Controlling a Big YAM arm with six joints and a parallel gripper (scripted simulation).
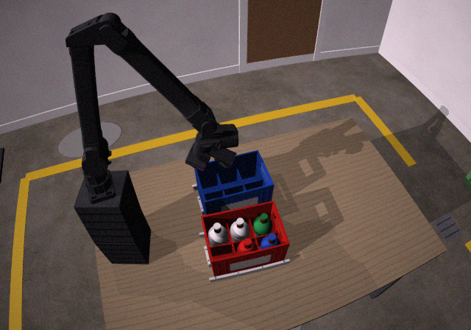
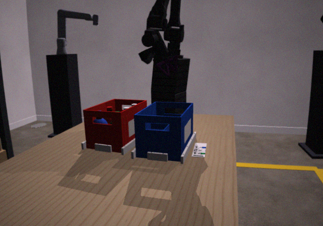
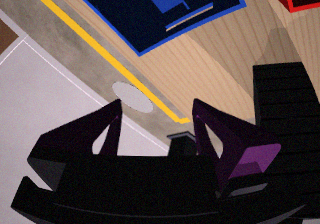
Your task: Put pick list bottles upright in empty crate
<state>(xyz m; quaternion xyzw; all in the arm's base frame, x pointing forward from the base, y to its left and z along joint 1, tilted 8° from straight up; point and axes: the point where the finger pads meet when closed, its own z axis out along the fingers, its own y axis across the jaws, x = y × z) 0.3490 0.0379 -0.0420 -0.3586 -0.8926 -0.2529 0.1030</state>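
From the top, your gripper (image 1: 212, 161) (image 2: 157, 62) (image 3: 157, 105) hangs above the 10 o'clock side of the blue crate (image 1: 266, 182) (image 2: 159, 140) (image 3: 190, 32). Its two fingers are partly spread, with just air between them. The blue crate sits at 12 o'clock from the red crate (image 1: 283, 240) (image 2: 103, 137) (image 3: 300, 8), and both stand on the wooden table (image 1: 380, 212) (image 2: 213, 192) (image 3: 210, 79). All five bottles you can see are in the red crate. In its far row, from 9 o'clock to 3 o'clock, you see a white bottle (image 1: 218, 235), another white bottle (image 1: 239, 230) and a green bottle (image 1: 262, 225). In the near row, a red bottle (image 1: 246, 246) is in the middle and a blue bottle (image 1: 269, 241) (image 2: 100, 120) is at the 3 o'clock end. From the outside view, your pick list (image 2: 199, 150) lies flat near the blue crate, at 4 o'clock. It shows blue and green marks, but its numbers are too small to read surely.
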